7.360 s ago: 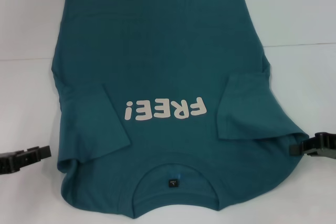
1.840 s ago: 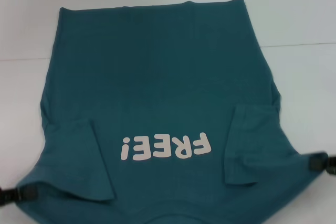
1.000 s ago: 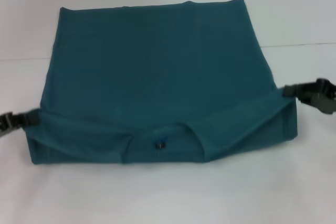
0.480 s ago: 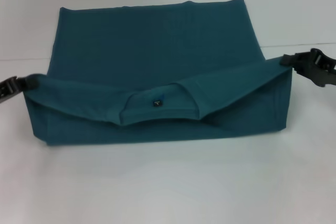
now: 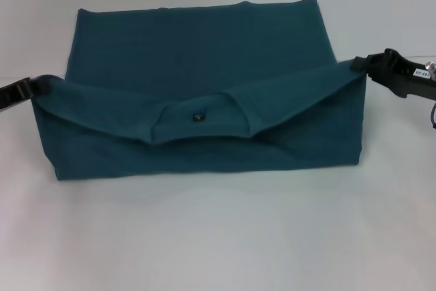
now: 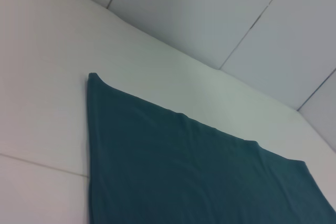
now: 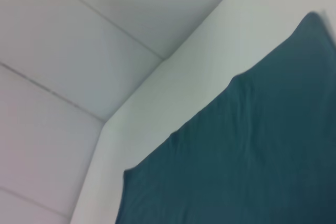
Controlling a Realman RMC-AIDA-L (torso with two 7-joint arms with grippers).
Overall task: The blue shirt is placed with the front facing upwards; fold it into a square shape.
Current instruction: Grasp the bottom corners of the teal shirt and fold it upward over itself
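The left gripper [image 5: 33, 86] is cut off by the head view's edge, so only its tip is seen at the corner of the blue shirt [image 5: 204, 52]. The lettering is hidden under the flap raised between the left gripper and the right gripper [image 5: 364, 66]. Neither arm's own fingers are shown in the wrist views, and the shirt is cropped there

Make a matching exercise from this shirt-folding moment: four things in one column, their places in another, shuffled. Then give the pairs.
Things:
1. left hand
2. right hand
3. collar tag
4. shirt hem

Places:
A. lying flat at the table's far side
B. at the lifted edge's middle, facing up
C. holding the shirt's left lifted corner
D. holding the shirt's right lifted corner

Pairs: 1-C, 2-D, 3-B, 4-A
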